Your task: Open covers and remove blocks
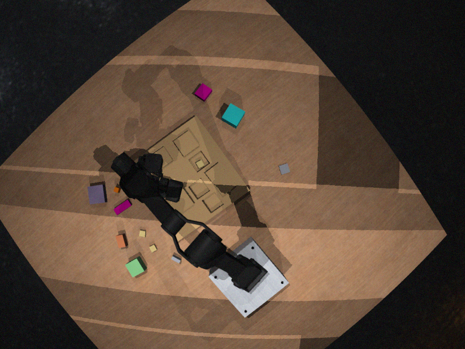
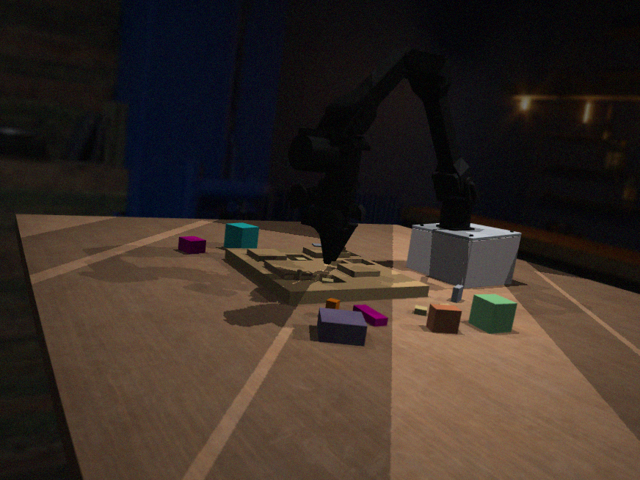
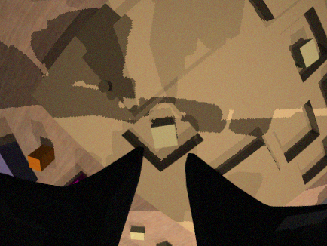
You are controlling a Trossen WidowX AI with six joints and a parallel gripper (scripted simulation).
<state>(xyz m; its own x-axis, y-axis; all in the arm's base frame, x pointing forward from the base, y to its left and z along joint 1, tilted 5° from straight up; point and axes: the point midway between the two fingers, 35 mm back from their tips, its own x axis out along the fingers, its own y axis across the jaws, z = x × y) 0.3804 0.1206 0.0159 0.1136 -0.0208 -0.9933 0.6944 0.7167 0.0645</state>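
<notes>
The tan puzzle board (image 1: 184, 171) (image 2: 362, 295) (image 3: 233, 75) lies on the table, with raised covers of the same colour. A pale yellow block (image 3: 164, 136) (image 2: 327, 280) sits in an uncovered well near one board edge. Another pale block (image 1: 199, 163) (image 3: 310, 53) sits in a second uncovered well. A small round peg (image 3: 105, 86) (image 2: 299, 274) stands up from the board. My gripper (image 3: 164, 156) (image 2: 330, 262) points down over the board close to the first well, partly open and empty. Two pale blocks (image 1: 142, 233) (image 1: 152, 247) rest on the table clear of the board. The arm hides part of the board from above.
A purple block (image 1: 96, 193) (image 2: 341, 326), an orange cube (image 1: 117, 189) (image 3: 41, 158), a magenta bar (image 1: 122, 206), a brown-orange block (image 1: 120, 240) and a green block (image 1: 135, 267) lie beside the board. A teal block (image 1: 233, 115) and a magenta block (image 1: 203, 92) lie beyond it.
</notes>
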